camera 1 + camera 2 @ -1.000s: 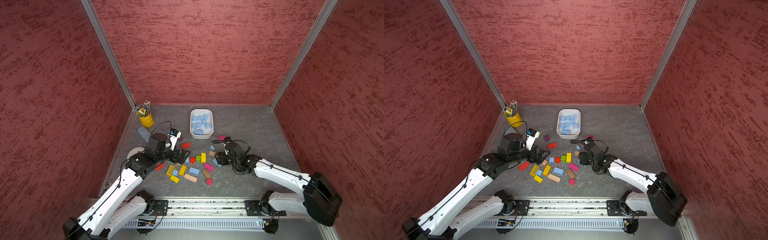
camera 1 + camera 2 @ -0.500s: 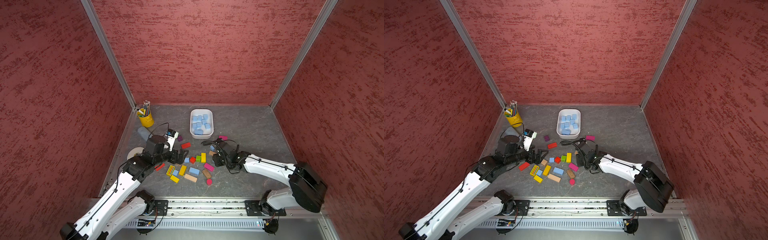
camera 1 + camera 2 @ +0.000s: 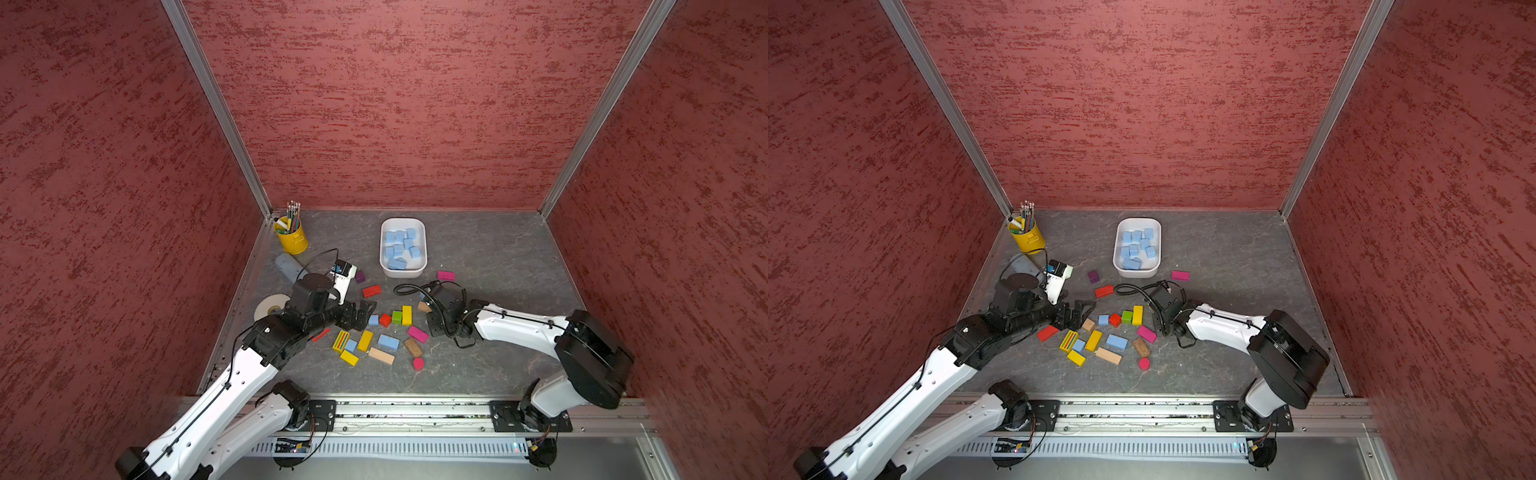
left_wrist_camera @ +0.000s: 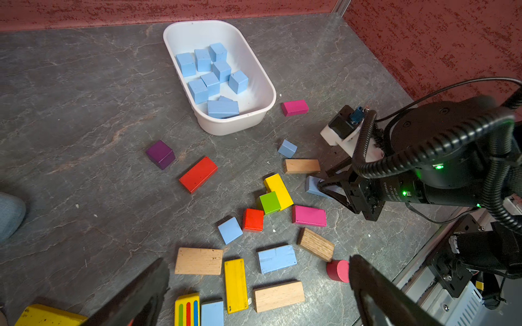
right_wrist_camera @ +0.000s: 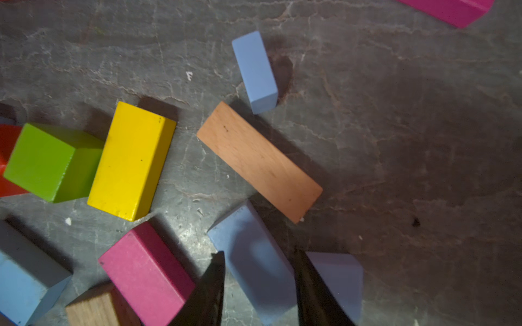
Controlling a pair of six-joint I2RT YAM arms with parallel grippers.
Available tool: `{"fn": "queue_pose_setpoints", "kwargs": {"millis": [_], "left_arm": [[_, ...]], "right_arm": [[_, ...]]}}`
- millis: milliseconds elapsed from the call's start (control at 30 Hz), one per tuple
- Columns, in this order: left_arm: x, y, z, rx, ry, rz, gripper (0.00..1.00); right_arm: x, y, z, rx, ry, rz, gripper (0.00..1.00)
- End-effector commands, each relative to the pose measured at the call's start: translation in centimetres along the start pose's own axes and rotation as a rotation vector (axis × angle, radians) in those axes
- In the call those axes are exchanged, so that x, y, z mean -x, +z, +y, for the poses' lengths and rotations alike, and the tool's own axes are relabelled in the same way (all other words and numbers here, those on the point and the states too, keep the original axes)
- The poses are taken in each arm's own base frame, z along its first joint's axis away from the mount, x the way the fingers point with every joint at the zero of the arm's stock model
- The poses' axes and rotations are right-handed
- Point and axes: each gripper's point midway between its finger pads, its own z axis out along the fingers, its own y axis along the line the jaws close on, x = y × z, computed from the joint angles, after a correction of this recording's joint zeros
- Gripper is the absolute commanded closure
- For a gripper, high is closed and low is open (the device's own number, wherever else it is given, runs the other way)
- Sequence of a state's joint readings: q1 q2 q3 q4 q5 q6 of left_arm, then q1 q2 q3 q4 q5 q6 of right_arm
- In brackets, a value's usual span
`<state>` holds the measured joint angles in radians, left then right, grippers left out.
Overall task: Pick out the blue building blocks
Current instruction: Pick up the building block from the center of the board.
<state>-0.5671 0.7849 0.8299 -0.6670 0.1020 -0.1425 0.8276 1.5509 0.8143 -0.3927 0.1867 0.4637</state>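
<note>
Several blue blocks lie in the white bin [image 3: 424,245] [image 4: 273,96]. Loose blue blocks [image 4: 230,230] [image 4: 276,258] [image 4: 287,148] sit among the mixed pile on the table. My right gripper [image 5: 258,255] [image 3: 430,323] is down at the pile's right side, closing round a blue block [image 5: 248,234] [image 4: 312,186] that rests on the table beside a plain wood block [image 5: 260,161]. Another blue block [image 5: 339,276] lies just outside one finger. My left gripper [image 4: 257,259] [image 3: 368,313] stands wide open over the pile's left side, holding nothing.
Yellow, red, green, pink, purple and wood blocks are scattered round the blue ones. A yellow pencil cup [image 3: 292,239], a grey object [image 3: 286,266] and a tape roll [image 3: 272,305] stand along the left wall. Red walls close three sides.
My right arm has swung in toward the pile and lowered, and its jaws are closing round the blue block. The left gripper has stayed open, shifting only slightly.
</note>
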Motion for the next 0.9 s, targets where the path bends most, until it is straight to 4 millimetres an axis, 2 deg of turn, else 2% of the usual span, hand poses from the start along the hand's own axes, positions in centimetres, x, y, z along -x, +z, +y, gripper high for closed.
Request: {"fn": "queue_pose_setpoints", "kwargs": {"millis": [0,233,533,733,867], "left_arm": [[-0.3,-0.1,0.1,0.009,0.003,-0.001,0.00],[-0.1,-0.8,0.1,0.015,0.003,-0.023,0.00],[-0.3,-0.9,0.3,0.034,0.008,-0.032,0.00],[-0.2,-1.0,0.5,0.048,0.011,-0.039,0.00],[-0.1,-1.2,0.6,0.058,0.013,-0.048,0.00]], "right_arm": [[0.4,0.0,0.4,-0.010,-0.023,-0.009,0.60],[0.1,1.2,0.9,-0.020,-0.055,0.024,0.65],[0.8,1.6,1.2,-0.039,-0.069,0.023,0.82],[2.5,0.2,2.6,0.031,-0.054,-0.037,0.89],[5.1,-2.2,3.8,0.097,-0.039,-0.130,0.90]]}}
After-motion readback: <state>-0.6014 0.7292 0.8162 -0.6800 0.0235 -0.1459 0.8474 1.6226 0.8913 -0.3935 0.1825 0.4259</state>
